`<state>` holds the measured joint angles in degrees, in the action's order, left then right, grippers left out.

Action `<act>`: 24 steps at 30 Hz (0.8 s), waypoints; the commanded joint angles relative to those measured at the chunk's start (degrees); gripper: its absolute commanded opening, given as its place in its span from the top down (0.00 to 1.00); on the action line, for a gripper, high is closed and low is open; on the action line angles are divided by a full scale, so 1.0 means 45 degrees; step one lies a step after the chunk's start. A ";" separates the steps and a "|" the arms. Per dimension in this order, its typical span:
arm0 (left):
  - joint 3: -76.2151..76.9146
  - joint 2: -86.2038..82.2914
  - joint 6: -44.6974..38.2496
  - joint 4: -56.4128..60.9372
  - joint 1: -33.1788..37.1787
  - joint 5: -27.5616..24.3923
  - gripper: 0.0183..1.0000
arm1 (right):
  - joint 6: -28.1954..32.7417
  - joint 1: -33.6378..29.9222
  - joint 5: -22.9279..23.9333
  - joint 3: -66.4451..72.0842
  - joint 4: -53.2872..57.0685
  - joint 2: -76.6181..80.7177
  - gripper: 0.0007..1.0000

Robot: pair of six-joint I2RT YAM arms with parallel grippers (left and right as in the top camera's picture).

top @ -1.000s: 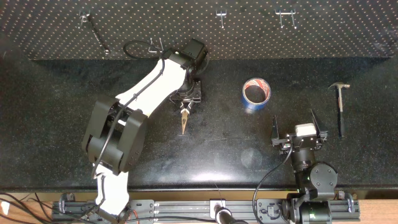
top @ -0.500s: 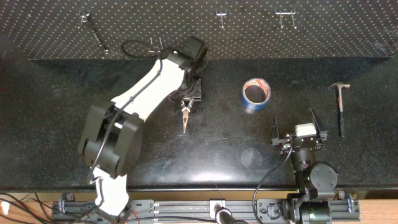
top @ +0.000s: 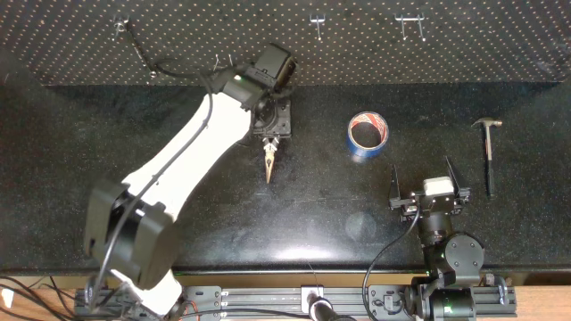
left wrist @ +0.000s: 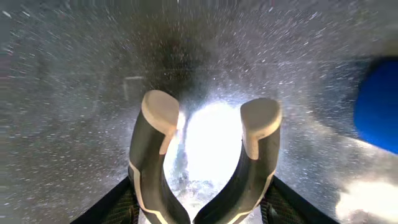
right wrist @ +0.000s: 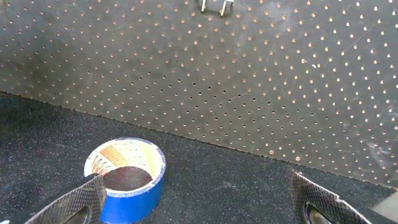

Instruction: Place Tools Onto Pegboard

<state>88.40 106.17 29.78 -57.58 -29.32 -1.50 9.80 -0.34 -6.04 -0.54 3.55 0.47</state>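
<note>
Two handles [left wrist: 155, 118] are all the left gripper [top: 271, 132] pinches on the pliers [top: 268, 166], centre-left of the frame just below the pegboard [top: 375, 53], so I judge the nose could swing or slip free on the lift toward a hook [top: 316, 22]

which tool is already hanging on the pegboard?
The wrench, hanging at the pegboard's top left. The pliers, tape roll and hammer are all off the board.
</note>
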 commanded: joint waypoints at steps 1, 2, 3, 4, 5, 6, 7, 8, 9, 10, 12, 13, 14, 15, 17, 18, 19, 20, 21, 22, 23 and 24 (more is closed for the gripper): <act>0.0155 -0.2322 -0.0015 -0.0019 -0.0121 0.1365 0.99 | 0.0126 0.0087 0.0112 0.0068 0.0029 -0.0053 0.04; 0.0146 -0.2647 -0.0015 -0.0024 -0.0194 0.1676 0.99 | 0.0131 0.0087 0.0112 0.0068 0.0029 -0.0053 0.04; 0.0141 -0.2934 -0.0015 -0.0063 -0.0257 0.1957 0.99 | 0.0126 0.0087 0.0112 0.0068 0.0029 -0.0053 0.04; 0.0141 -0.3283 -0.0015 -0.0155 -0.0350 0.2283 0.99 | 0.0126 0.0087 0.0112 0.0068 0.0029 -0.0053 0.04; 0.0141 -0.3560 -0.0010 -0.0243 -0.0427 0.2526 0.99 | 0.0126 0.0087 0.0112 0.0068 0.0029 -0.0053 0.04; 0.0141 -0.3852 -0.0010 -0.0359 -0.0500 0.2749 0.99 | 0.0126 0.0087 0.0112 0.0068 0.0029 -0.0053 0.04; 0.0141 -0.4114 -0.0010 -0.0466 -0.0515 0.2851 0.99 | 0.0126 0.0087 0.0112 0.0068 0.0029 -0.0053 0.04; 0.0141 -0.4342 -0.0010 -0.0529 -0.0515 0.2871 0.99 | 0.0126 0.0087 0.0112 0.0068 0.0029 -0.0053 0.04; 0.0141 -0.4556 -0.0010 -0.0554 -0.0510 0.2875 0.99 | 0.0126 0.0087 0.0112 0.0068 0.0029 -0.0053 0.04; 0.0141 -0.4731 -0.0010 -0.0549 -0.0515 0.2885 0.99 | 0.0126 0.0087 0.0112 0.0068 0.0029 -0.0053 0.04; 0.0141 -0.5022 -0.0010 -0.0549 -0.0515 0.2924 0.99 | 0.0126 0.0087 0.0112 0.0068 0.0029 -0.0053 0.04; 0.0141 -0.5187 -0.0010 -0.0539 -0.0510 0.2977 0.99 | 0.0126 0.0087 0.0112 0.0068 0.0029 -0.0053 0.04; 0.0141 -0.5343 -0.0010 -0.0544 -0.0510 0.3094 0.99 | 0.0131 0.0087 0.0117 0.0068 0.0029 -0.0053 0.04; 0.0141 -0.5547 -0.0015 -0.0544 -0.0515 0.3279 0.99 | 0.0126 0.0087 0.0112 0.0068 0.0029 -0.0053 0.04; 0.0141 -0.5916 -0.0019 -0.0549 -0.0510 0.3842 0.99 | 0.0131 0.0087 0.0112 0.0068 0.0029 -0.0053 0.04; 0.0141 -0.6052 -0.0015 -0.0549 -0.0510 0.4245 0.99 | 0.0126 0.0087 0.0112 0.0068 0.0029 -0.0053 0.04; 0.0141 -0.6139 -0.0015 -0.0544 -0.0510 0.4745 0.99 | 0.0126 0.0087 0.0112 0.0068 0.0029 -0.0053 0.04; 0.0141 -0.6173 -0.0015 -0.0539 -0.0510 0.5328 0.99 | 0.0126 0.0087 0.0112 0.0068 0.0029 -0.0053 0.04; 0.0141 -0.6169 -0.0015 -0.0534 -0.0510 0.5848 0.99 | 0.0126 0.0087 0.0117 0.0068 0.0029 -0.0053 0.04; 0.0083 -0.6144 -0.0015 -0.0447 -0.0500 0.6309 0.99 | 0.0131 0.0087 0.0112 0.0068 0.0029 -0.0053 0.04; -0.0034 -0.6144 -0.0015 -0.0248 -0.0500 0.6654 0.99 | 0.0126 0.0087 0.0112 0.0068 0.0029 -0.0053 0.04; -0.0194 -0.6144 -0.0015 0.0029 -0.0500 0.6989 0.99 | 0.0126 0.0087 0.0112 0.0068 0.0029 -0.0053 0.04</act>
<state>88.38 79.48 29.78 -59.99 -31.55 19.90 9.80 -0.34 -6.04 -0.54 3.55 0.47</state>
